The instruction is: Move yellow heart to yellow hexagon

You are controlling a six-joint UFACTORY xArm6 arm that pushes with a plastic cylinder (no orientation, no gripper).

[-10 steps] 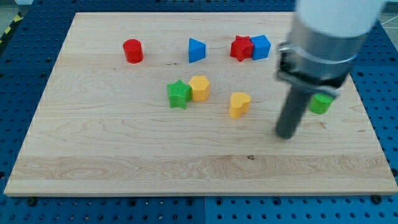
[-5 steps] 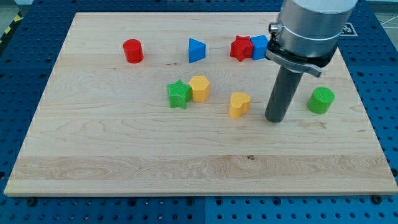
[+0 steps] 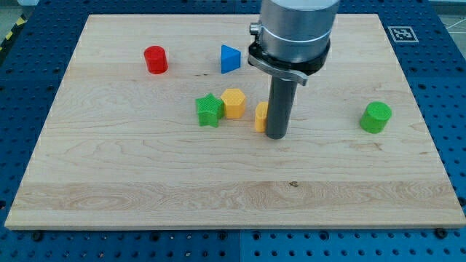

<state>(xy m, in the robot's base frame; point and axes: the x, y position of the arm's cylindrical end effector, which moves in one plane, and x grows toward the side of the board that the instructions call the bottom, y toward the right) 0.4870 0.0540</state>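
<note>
The yellow heart [image 3: 260, 116] lies near the board's middle, partly hidden behind my rod. My tip [image 3: 276, 135] touches its right side. The yellow hexagon [image 3: 234, 102] sits just left of the heart, a small gap between them. A green star [image 3: 210, 110] touches the hexagon's left side.
A red cylinder [image 3: 155, 59] and a blue triangle [image 3: 230, 58] lie near the view's top. A green cylinder [image 3: 376, 116] sits at the right. The arm's body hides the red star and blue block at the top. The wooden board [image 3: 145, 182] rests on a blue perforated table.
My tip has swept left from the right side of the board to the yellow heart and pushed it a little left, toward the yellow hexagon.
</note>
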